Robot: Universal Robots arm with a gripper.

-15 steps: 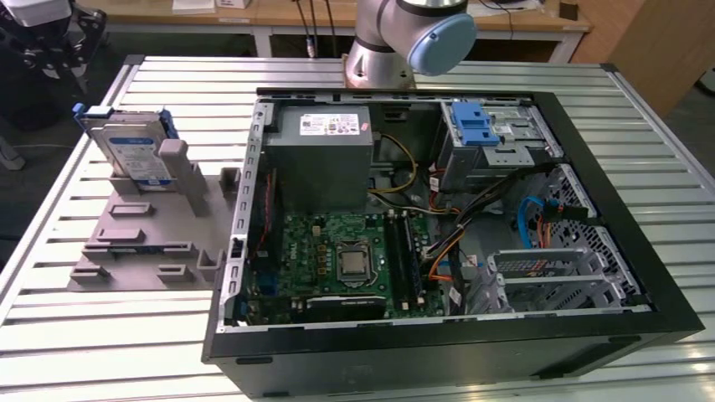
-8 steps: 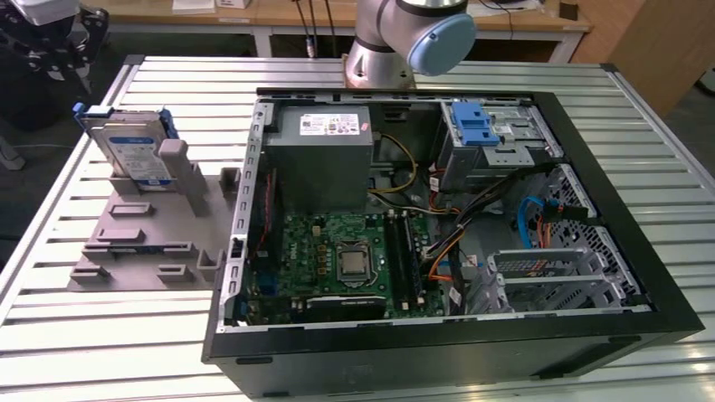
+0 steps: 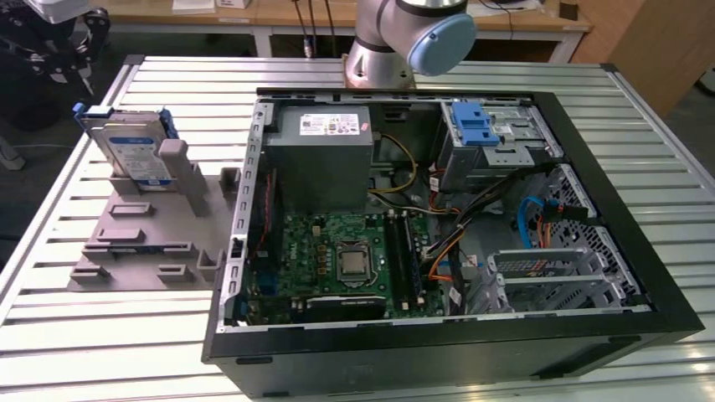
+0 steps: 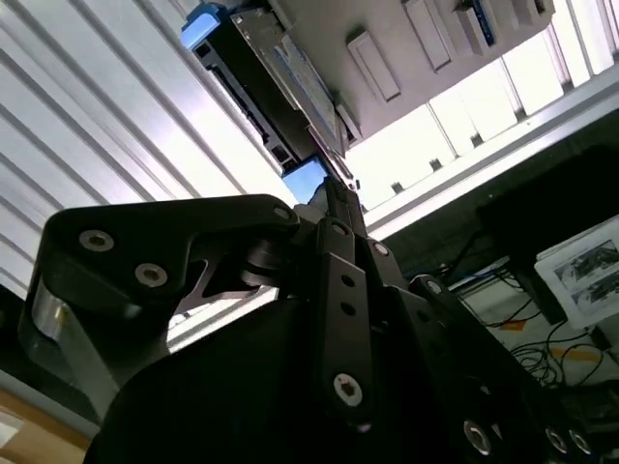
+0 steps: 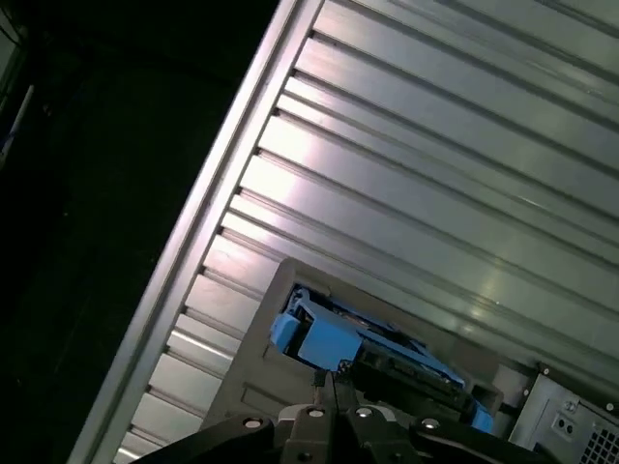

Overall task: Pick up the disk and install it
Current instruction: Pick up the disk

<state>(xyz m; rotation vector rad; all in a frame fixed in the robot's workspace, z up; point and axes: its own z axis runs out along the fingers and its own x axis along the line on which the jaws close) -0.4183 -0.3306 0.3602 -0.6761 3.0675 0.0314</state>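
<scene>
Disk point(image 3: 132, 151), silver-metal drive in blue bracket | upright in grey plastic stand point(image 3: 151, 243) (likely leaving edges free to pinch) | black gripper point(image 5: 327, 382) near stand, pressed together, empty

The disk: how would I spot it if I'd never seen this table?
Find the big open computer case on the slatted metal table, then look to the exterior view's left at the grey stand beside it. The disk stands on edge at the stand's far end. It is flat and silver with a blue-and-white label and blue bracket, unlike the plain grey posts beside it.
</scene>
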